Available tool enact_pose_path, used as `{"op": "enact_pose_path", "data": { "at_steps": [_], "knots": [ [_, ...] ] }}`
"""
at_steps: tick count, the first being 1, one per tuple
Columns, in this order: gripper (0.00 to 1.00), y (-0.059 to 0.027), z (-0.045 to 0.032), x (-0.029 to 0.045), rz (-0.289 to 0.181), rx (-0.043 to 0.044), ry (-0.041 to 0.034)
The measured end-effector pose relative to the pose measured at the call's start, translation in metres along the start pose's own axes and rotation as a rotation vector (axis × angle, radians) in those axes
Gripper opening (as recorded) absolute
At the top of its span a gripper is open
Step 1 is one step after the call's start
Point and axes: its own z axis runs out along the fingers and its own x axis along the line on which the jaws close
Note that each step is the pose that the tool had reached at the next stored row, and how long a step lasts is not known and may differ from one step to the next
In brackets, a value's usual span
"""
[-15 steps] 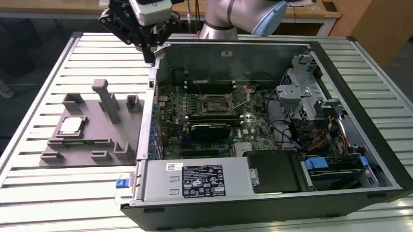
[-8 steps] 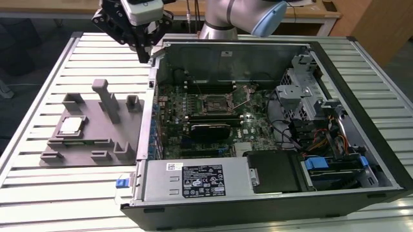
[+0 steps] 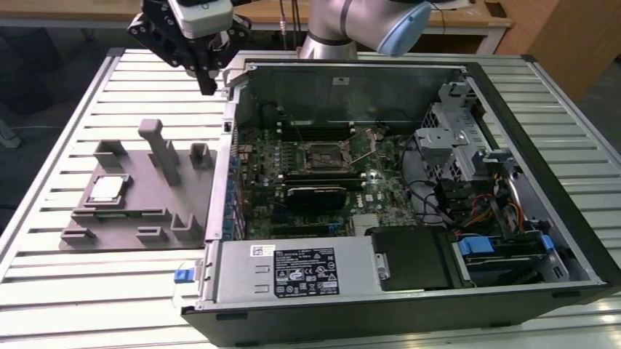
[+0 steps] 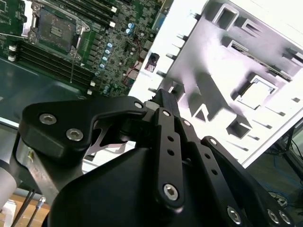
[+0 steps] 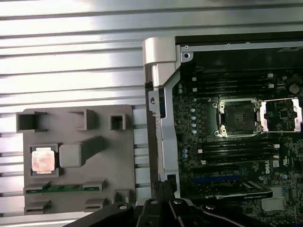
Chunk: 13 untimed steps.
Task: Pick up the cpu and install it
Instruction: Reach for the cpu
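The cpu [image 3: 107, 189] lies flat in a square pocket of a grey holder block [image 3: 155, 218], shiny side up. The block sits on the ribbed metal table [image 3: 58, 291], at the exterior view's left. In the first wrist view the cpu [image 5: 42, 161] looks pinkish-silver, and a thin green strip [image 5: 59, 188] lies in a slot of the block just beside it. Tall grey posts stand up from the block near the cpu. To the exterior view's right of the block is the open computer case [image 3: 582, 254], lying on its side. Inside it is the green board with the black square socket [image 3: 323, 154] in the middle, well apart from the cpu. A grey box with a white label [image 3: 291, 273] sits at the near end of the case. My gripper [image 3: 208, 87] hangs up high at the far end of the table, by the far left corner of the case. It is well apart from the cpu. My jaws are pressed together and pinch nothing, as both wrist views show.
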Motion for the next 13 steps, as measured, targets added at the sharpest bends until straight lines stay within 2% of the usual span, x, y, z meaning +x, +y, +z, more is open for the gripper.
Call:
{"op": "enact_pose_path", "data": {
  "at_steps": [6,13],
  "knots": [
    [0.11,-0.0009,0.0013,0.0104,0.001,0.0001,0.0],
    [0.11,-0.0021,0.0078,0.0225,0.001,0.0,-0.0001]
  ]
}}
